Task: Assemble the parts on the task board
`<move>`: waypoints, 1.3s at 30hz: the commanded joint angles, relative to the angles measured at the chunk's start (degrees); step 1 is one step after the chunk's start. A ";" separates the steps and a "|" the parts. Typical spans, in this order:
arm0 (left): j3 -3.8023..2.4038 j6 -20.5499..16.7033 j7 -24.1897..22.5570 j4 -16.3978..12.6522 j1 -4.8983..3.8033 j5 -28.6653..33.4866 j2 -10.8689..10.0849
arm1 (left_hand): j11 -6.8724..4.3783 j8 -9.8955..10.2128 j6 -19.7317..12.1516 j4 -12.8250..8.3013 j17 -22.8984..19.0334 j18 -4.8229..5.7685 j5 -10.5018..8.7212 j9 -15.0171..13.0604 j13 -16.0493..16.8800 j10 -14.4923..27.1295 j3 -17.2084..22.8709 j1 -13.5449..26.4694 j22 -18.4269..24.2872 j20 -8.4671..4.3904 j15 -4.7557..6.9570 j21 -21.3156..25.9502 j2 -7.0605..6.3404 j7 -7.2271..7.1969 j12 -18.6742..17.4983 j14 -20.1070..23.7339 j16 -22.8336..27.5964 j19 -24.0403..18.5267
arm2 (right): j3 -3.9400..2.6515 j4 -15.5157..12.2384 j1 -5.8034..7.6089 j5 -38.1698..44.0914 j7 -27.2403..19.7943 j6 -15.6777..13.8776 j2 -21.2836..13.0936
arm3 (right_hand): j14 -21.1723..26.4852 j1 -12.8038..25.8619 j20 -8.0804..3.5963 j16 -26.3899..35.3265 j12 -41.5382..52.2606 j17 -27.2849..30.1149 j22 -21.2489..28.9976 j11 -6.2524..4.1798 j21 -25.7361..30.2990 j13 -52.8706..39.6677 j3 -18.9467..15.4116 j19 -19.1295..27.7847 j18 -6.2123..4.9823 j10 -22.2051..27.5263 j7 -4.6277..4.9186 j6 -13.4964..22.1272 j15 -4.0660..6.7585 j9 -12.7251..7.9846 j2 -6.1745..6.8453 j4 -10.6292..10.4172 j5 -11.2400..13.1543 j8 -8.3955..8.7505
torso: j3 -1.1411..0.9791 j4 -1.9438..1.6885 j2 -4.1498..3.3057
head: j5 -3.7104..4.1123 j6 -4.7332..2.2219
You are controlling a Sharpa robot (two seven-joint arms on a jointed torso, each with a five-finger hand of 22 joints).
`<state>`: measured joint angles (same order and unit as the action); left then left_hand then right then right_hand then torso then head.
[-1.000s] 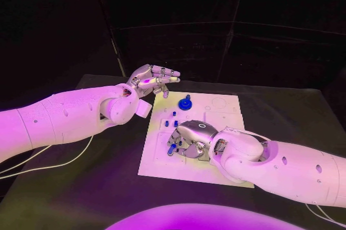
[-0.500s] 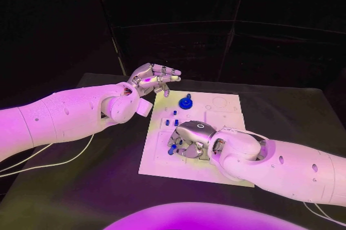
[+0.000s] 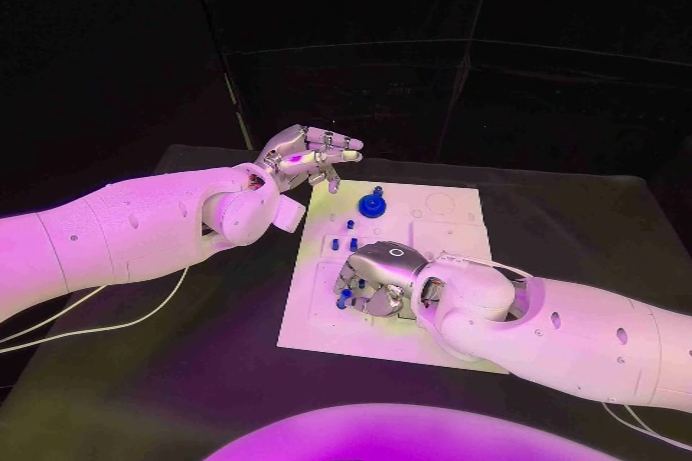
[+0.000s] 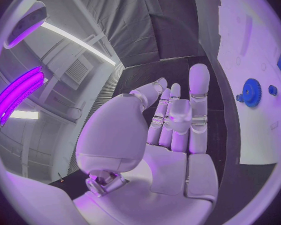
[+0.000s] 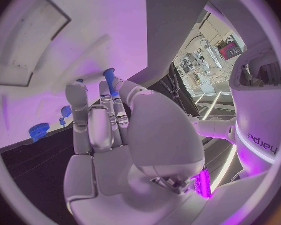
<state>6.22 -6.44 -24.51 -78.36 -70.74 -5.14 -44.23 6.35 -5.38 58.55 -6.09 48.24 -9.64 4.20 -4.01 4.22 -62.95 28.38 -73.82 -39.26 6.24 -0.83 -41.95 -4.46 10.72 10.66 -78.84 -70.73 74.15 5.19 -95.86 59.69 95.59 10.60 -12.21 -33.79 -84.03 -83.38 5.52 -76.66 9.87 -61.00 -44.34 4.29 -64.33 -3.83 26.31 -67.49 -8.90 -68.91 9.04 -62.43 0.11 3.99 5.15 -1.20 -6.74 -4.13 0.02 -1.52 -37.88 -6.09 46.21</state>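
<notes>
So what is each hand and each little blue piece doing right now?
left hand: raised beside the board's far corner, holding nothing, fingers apart
right hand: down on the task board, pinching a blue peg
blue gear: on the board, untouched
small blue pegs: standing in the board

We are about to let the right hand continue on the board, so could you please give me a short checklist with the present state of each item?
1. Right hand low over the task board: ok.
2. Blue part at the right hand's fingertips: ok; firm grip: cannot tell.
3. Left hand raised off the board, holding nothing: ok.
4. Blue gear standing at the board's far end, away from both hands: ok.
5. Target slot under the right hand: cannot tell, hidden.
</notes>
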 commanded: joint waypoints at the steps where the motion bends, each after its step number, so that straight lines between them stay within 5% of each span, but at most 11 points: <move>1: -0.04 0.63 -0.36 -0.10 -0.08 0.20 -0.04 | -0.04 -0.22 -0.52 -0.16 -0.09 -0.40 0.06 -0.08 0.02 0.17 -0.18 -0.13 0.06 0.19 -0.11 0.34 0.16 -0.01 0.31 0.07 -0.20 0.05 | 0.18 0.24 -0.13 2.29 1.10 1.82 0.38 | -1.18 0.59 0.06 -0.05 -0.33 0.13 0.24 0.15 -0.15 0.02 0.25 0.06 0.19 -0.36 -0.14 -0.41 0.26 0.06 0.32 0.04 0.19 -0.02 | 0.02 -0.02 0.00 | -0.08 0.04; 8: -0.04 0.66 -0.33 -0.14 -0.08 0.20 -0.06 | -0.04 -0.22 -0.52 -0.16 -0.09 -0.40 0.06 -0.08 0.02 0.17 -0.18 -0.13 0.06 0.19 -0.11 0.34 0.16 -0.01 0.31 0.07 -0.20 0.05 | 0.26 0.60 -0.15 2.13 0.24 2.20 1.06 | -1.11 3.56 0.68 -0.15 -2.60 0.05 0.88 1.28 0.21 0.25 -0.58 0.73 0.18 2.72 0.95 2.68 -0.65 -0.35 2.69 -0.51 -1.46 0.69 | 0.01 -0.02 0.00 | -0.15 0.10; 15: -0.05 0.66 -0.21 -0.16 -0.09 0.20 -0.15 | -0.04 -0.22 -0.52 -0.16 -0.09 -0.40 0.06 -0.08 0.02 0.17 -0.18 -0.13 0.06 0.19 -0.11 0.34 0.16 -0.01 0.31 0.07 -0.20 0.05 | 0.29 0.72 -0.17 1.17 0.53 0.88 1.01 | -0.23 5.72 1.62 1.12 -4.26 2.63 4.67 2.33 2.65 0.18 -3.02 3.11 -0.52 8.93 1.08 6.94 -1.54 -0.31 4.70 -0.72 -2.00 0.61 | 0.01 -0.04 -0.01 | -0.15 0.23; 21: -0.05 0.73 -0.11 -0.17 -0.09 0.20 -0.17 | -0.04 -0.22 -0.52 -0.16 -0.09 -0.40 0.06 -0.08 0.02 0.17 -0.18 -0.13 0.06 0.19 -0.11 0.34 0.16 -0.01 0.31 0.07 -0.20 0.05 | 0.31 0.40 -0.21 -0.01 -0.49 -2.64 0.80 | 1.90 5.96 2.17 3.80 -3.34 7.66 11.05 2.77 7.24 -0.17 -7.43 7.42 -1.61 15.06 0.56 11.80 -2.03 -0.26 4.53 -0.33 -2.95 0.45 | -0.01 0.01 0.02 | -0.07 0.13; 23: -0.05 0.72 -0.09 -0.16 -0.09 0.20 -0.17 | -0.04 -0.22 -0.52 -0.16 -0.09 -0.40 0.06 -0.08 0.02 0.17 -0.18 -0.13 0.06 0.19 -0.11 0.34 0.16 -0.01 0.31 0.07 -0.20 0.05 | 0.31 -0.08 -0.27 -0.51 -1.23 -4.52 0.45 | 2.22 5.43 2.34 3.97 -2.01 8.21 11.54 2.97 7.68 -0.43 -9.20 7.68 -1.70 16.73 -0.06 13.57 -2.21 -0.20 4.09 -0.09 -3.57 0.44 | -0.02 -0.01 0.04 | -0.01 0.10; 29: -0.05 0.72 -0.01 -0.14 -0.09 0.20 -0.26 | -0.04 -0.22 -0.52 -0.16 -0.09 -0.40 0.06 -0.08 0.02 0.17 -0.18 -0.13 0.06 0.19 -0.11 0.34 0.16 -0.01 0.31 0.07 -0.20 0.05 | 0.29 -2.71 -0.41 -1.96 -2.98 -8.88 -2.07 | 1.53 4.96 2.27 2.94 1.72 6.86 11.04 2.78 7.20 -1.03 -11.98 6.73 -1.59 18.11 0.16 14.87 -2.04 -0.09 3.14 -0.16 -4.80 0.37 | -0.01 0.16 0.12 | 0.33 -0.01; 33: -0.05 0.80 0.03 -0.12 -0.09 0.20 -0.29 | -0.04 -0.22 -0.52 -0.16 -0.09 -0.40 0.06 -0.08 0.02 0.17 -0.18 -0.13 0.06 0.19 -0.11 0.34 0.16 -0.01 0.31 0.07 -0.20 0.05 | 0.15 -5.75 -0.38 -4.15 -3.70 -10.95 -5.55 | 0.91 4.96 2.06 2.34 4.33 6.15 10.06 2.45 6.49 -1.41 -13.52 5.80 -1.41 17.96 0.80 14.06 -1.80 0.09 2.71 -0.48 -4.98 0.03 | 0.01 0.06 0.16 | 1.15 -0.34; 37: -0.04 0.79 0.08 -0.20 -0.10 0.20 -0.46 | -0.04 -0.22 -0.52 -0.16 -0.09 -0.40 0.06 -0.08 0.02 0.17 -0.18 -0.13 0.06 0.19 -0.11 0.34 0.16 -0.01 0.31 0.07 -0.20 0.05 | -1.87 -8.92 0.28 -11.90 -1.08 -13.65 -10.69 | -0.28 5.73 1.61 0.69 9.47 3.04 6.95 1.98 4.36 -2.54 -14.21 3.60 -0.87 10.90 1.45 9.18 -1.52 0.88 1.35 -1.57 -4.74 -2.03 | 0.12 -0.08 0.15 | 3.76 -0.83; 39: -0.04 0.69 0.13 -0.27 -0.11 0.20 -0.65 | -0.04 -0.22 -0.52 -0.16 -0.09 -0.40 0.06 -0.08 0.02 0.17 -0.18 -0.13 0.06 0.19 -0.11 0.34 0.16 -0.01 0.31 0.07 -0.20 0.05 | -2.48 -10.12 1.28 -16.50 1.22 -15.07 -13.65 | -0.97 5.78 1.32 -0.67 11.68 0.37 3.70 0.95 2.14 -3.16 -14.04 1.56 -0.37 6.61 0.77 6.76 -0.71 1.20 1.01 -1.97 -4.37 -3.06 | 0.16 0.03 0.13 | 4.54 -1.20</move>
<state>6.21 -6.27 -24.26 -78.49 -70.76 -5.14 -44.78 6.35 -5.38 58.55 -6.09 48.22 -9.64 4.20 -4.01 4.23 -62.95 28.38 -73.82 -39.27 6.24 -0.83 -41.95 -4.46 10.73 10.66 -78.84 -70.73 74.15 2.78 -105.50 60.65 87.82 9.13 -22.25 -46.94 -84.10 -77.56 6.92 -77.04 21.03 -60.06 -39.99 5.45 -61.73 -6.85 12.31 -65.52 -9.82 -61.30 9.94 -55.07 -0.94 5.10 6.65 -2.89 -11.42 -6.95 0.07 -1.48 -37.72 -2.38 45.32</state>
